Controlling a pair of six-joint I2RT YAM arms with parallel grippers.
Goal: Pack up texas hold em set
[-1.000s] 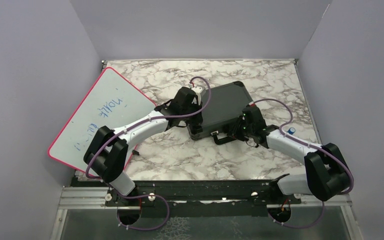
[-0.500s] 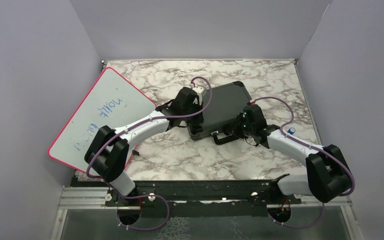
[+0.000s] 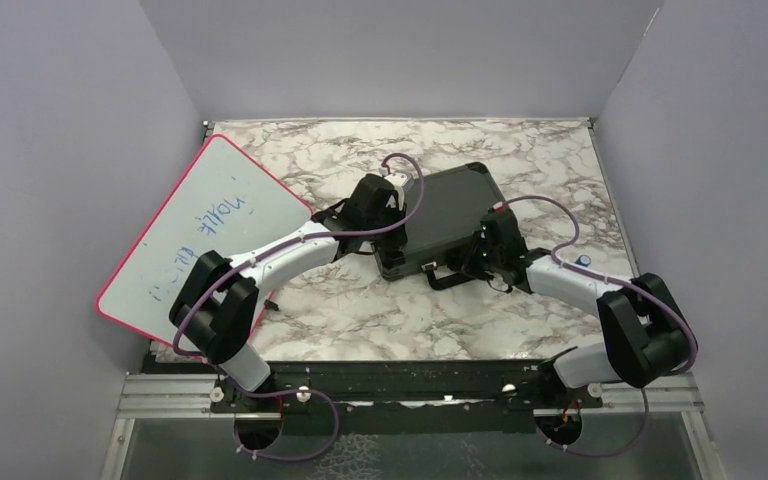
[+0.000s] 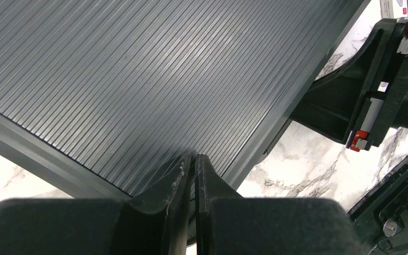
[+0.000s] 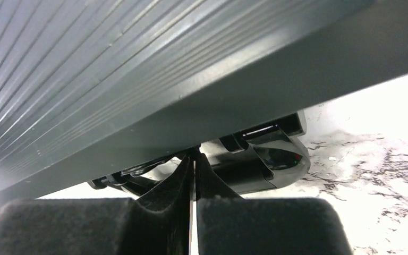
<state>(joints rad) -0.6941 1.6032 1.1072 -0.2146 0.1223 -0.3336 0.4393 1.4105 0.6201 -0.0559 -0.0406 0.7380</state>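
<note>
Marble tabletop [image 3: 360, 310] bearing the black briefcase [image 3: 450, 205], closed, toward 1 o'clock of centre. At its 9 o'clock lid edge rests the left tool [image 4: 194, 164], fingers together; at its 5 o'clock front edge, the right tool [image 5: 194, 159], likewise together. Contents apparently packed; latching probably remains.

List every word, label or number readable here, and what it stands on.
Red-edged whiteboard: blue handwriting, too blurred and turned to read.
White label at the top right edge of the left wrist view: red print, cut off, unreadable.
Ribbed black hard briefcase: no text visible.
</note>
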